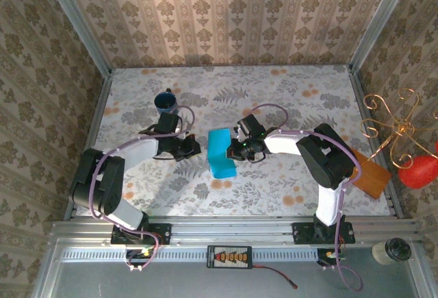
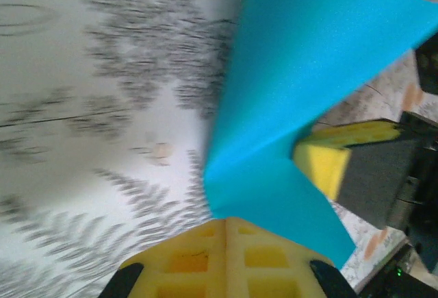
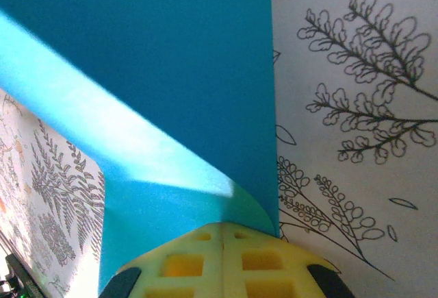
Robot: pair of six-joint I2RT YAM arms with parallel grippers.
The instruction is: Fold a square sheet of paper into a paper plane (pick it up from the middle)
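Wallpapered walls close in a fern-and-flower patterned counter (image 1: 287,99). At its middle the square sheet of paper (image 1: 220,153) is doubled over into a loose, uncreased bend, part raised off the surface. The left wrist view shows it as a turquoise flap (image 2: 301,72) sloping down to a corner. The right wrist view shows it (image 3: 171,72) curling over at one edge.

The left gripper (image 2: 224,226) is clenched, with nothing pinched at its yellow tips. The right gripper (image 3: 222,229) is clamped on the curled edge. From above, they face each other across the paper, the left gripper (image 1: 198,149) on one side and the right gripper (image 1: 233,151) on the other, both very close to it. Further out, a dark blue mug (image 1: 165,100) stands behind the left arm, and an orange-brown board (image 1: 369,175) lies at the far right edge.

My judgement is that the risks are these:
- Pulling hard with the right grip could tear the thin sheet.
- An uneven push could set the crease crooked.
- A shallow pinch at the curled edge could slip, letting the bend spring flat.
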